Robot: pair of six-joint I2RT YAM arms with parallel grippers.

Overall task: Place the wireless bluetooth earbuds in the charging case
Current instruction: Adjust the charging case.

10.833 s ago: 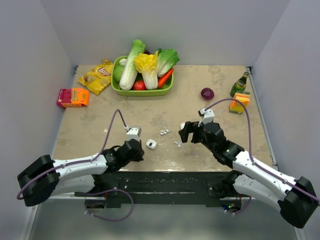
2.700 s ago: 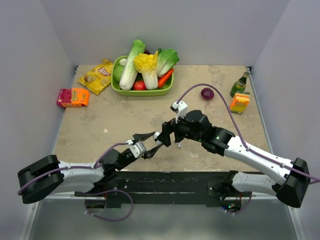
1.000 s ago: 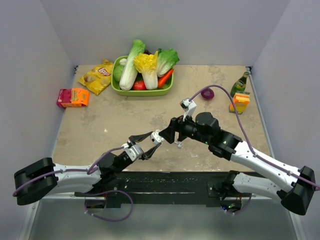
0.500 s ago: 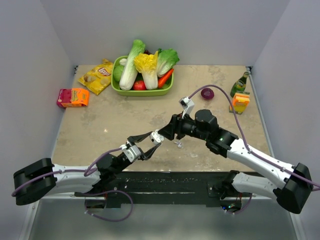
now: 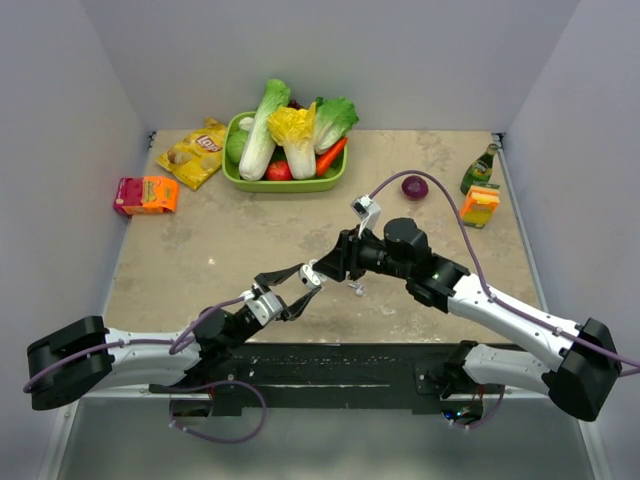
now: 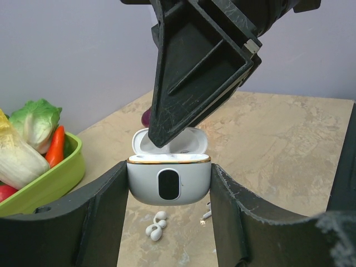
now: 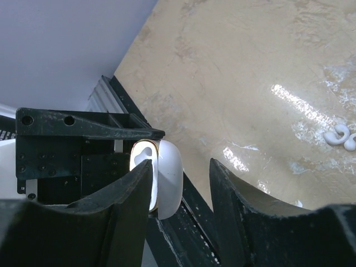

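Left gripper (image 6: pixel 168 169) clamps white case (image 6: pixel 169 184), lid up, lifted off table (image 6: pixel 289 139). Right gripper (image 7: pixel 181 168) fingers spread, nothing between, one tip poking into open case. Earbuds (image 6: pixel 156 225) lie on table, below case. Green bowl (image 6: pixel 62 173) at left.

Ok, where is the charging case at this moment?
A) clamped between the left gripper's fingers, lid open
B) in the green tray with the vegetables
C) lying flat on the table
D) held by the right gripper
A: the charging case sits squeezed between the two fingers of the left gripper, with its lid raised.
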